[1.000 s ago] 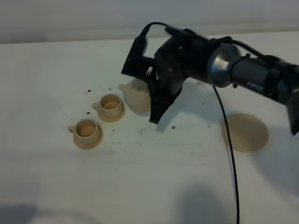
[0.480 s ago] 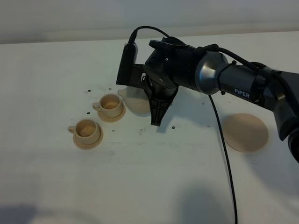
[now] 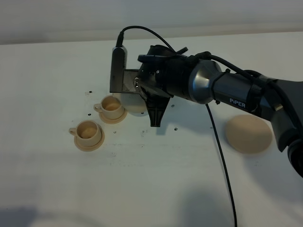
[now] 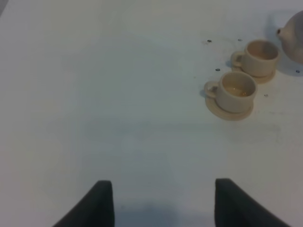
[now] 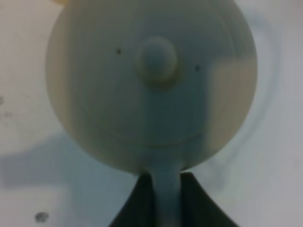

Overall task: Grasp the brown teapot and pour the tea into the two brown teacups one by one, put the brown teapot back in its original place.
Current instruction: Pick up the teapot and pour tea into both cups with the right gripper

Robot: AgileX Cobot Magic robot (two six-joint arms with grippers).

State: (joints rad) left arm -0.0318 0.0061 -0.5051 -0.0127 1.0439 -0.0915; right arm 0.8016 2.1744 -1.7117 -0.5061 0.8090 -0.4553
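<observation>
The brown teapot (image 5: 151, 85) fills the right wrist view, lid knob facing the camera. My right gripper (image 5: 165, 182) is shut on its loop handle. In the high view the right gripper (image 3: 155, 119) points down and the wrist hides most of the teapot (image 3: 131, 101), whose spout side hangs just right of the far teacup (image 3: 112, 107). The near teacup (image 3: 88, 132) stands in front and to the left. Each cup has its own saucer. The left wrist view shows both teacups, the near one (image 4: 235, 90) holding amber liquid and the far one (image 4: 259, 56), plus the open left gripper (image 4: 163, 203).
The wide tan saucer (image 3: 249, 134), the original place, lies bare at the right on the white table (image 3: 156, 179). A black cable (image 3: 222, 161) hangs from the right arm across the table's middle. Small dark specks dot the surface near the cups.
My right arm has carried the teapot leftward, closer to the far teacup, and the wrist has turned. Cups and wide saucer have stayed put.
</observation>
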